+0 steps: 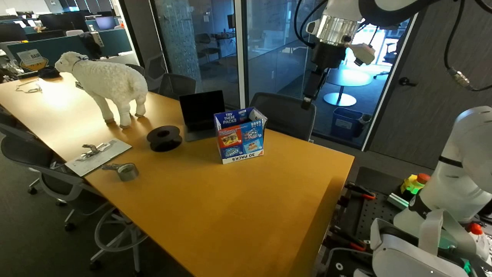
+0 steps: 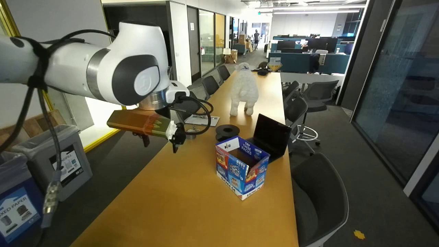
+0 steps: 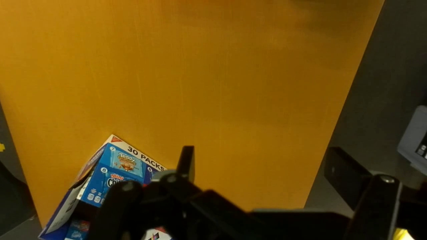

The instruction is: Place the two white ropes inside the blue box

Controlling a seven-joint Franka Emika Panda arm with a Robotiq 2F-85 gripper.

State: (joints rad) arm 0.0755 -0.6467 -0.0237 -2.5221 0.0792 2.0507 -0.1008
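Note:
The blue box (image 1: 243, 139) stands upright on the table with its top open, red and white print on its sides. It shows in both exterior views (image 2: 236, 175) and at the lower left of the wrist view (image 3: 115, 166), partly behind the gripper. Its bottom inside is hidden. The two white ropes do not show clearly in any view. My gripper is open and empty, its fingers wide apart in the wrist view (image 3: 260, 153). It hangs high above the table, left of the box in an exterior view (image 2: 160, 145) and up to its right in an exterior view (image 1: 306, 103).
A black laptop (image 1: 203, 113) and black reel (image 1: 164, 138) stand beside the box. Farther along are a tape roll (image 1: 127, 172), a grey board (image 1: 99, 157) and a white toy sheep (image 1: 107, 82). A pale looped item (image 1: 29, 88), unclear, lies at the far end. Chairs (image 2: 319, 195) line the table.

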